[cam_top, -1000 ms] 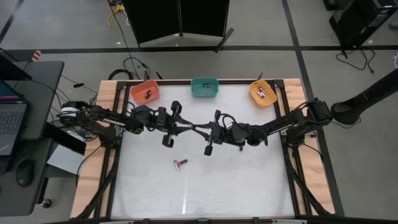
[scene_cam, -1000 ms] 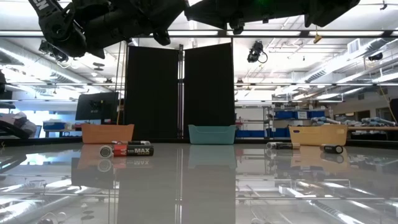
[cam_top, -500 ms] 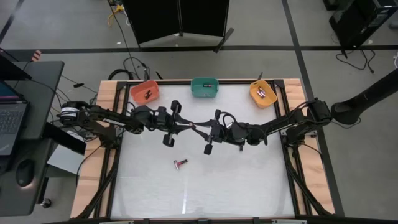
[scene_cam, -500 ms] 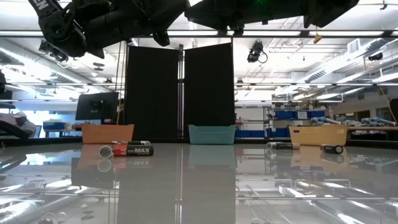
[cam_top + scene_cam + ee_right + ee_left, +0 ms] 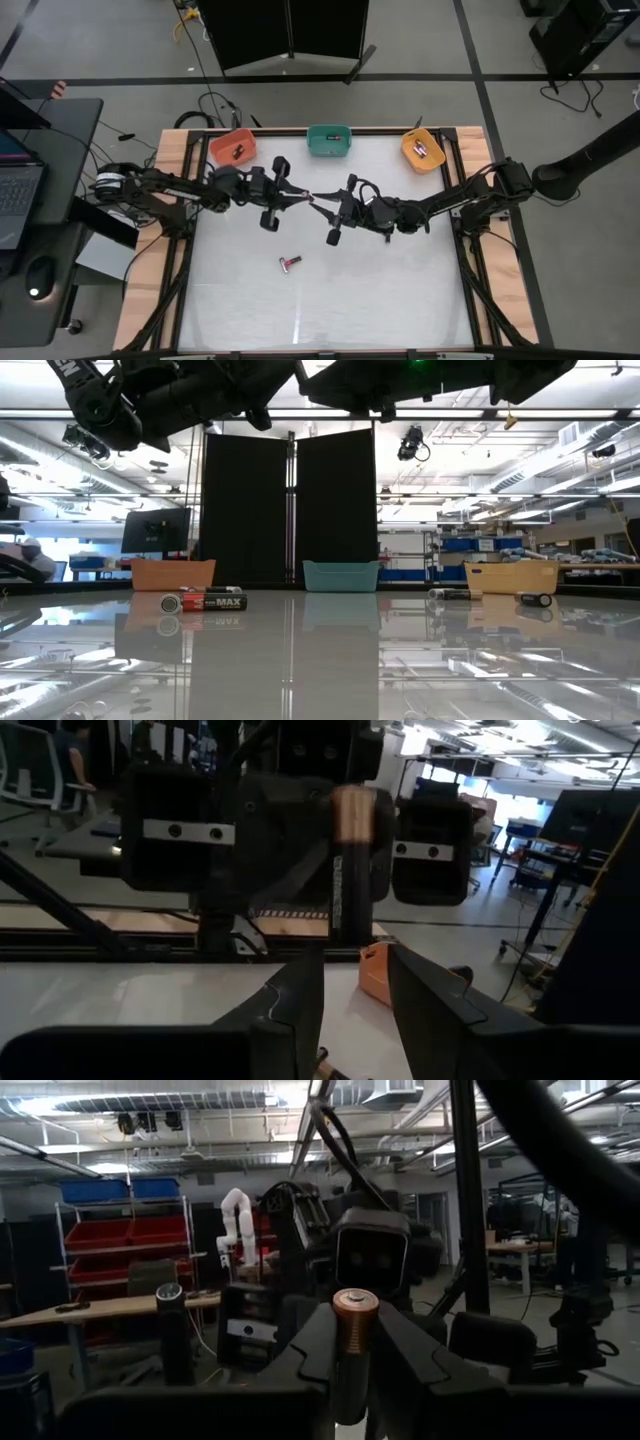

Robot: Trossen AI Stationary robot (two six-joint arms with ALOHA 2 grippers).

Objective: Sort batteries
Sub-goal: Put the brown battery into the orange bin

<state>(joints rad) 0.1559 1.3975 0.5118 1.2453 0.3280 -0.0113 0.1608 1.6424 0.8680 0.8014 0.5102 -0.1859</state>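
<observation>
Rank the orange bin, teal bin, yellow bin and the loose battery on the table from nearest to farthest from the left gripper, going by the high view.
From the left gripper, holding a battery mid-table:
1. Teal bin, back centre; loose battery, toward the front: too close to call.
2. Orange bin, back left.
3. Yellow bin, back right.

Orange bin, teal bin, yellow bin

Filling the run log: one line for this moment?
left claw: shut on battery | right claw: open, facing it | above table
</observation>
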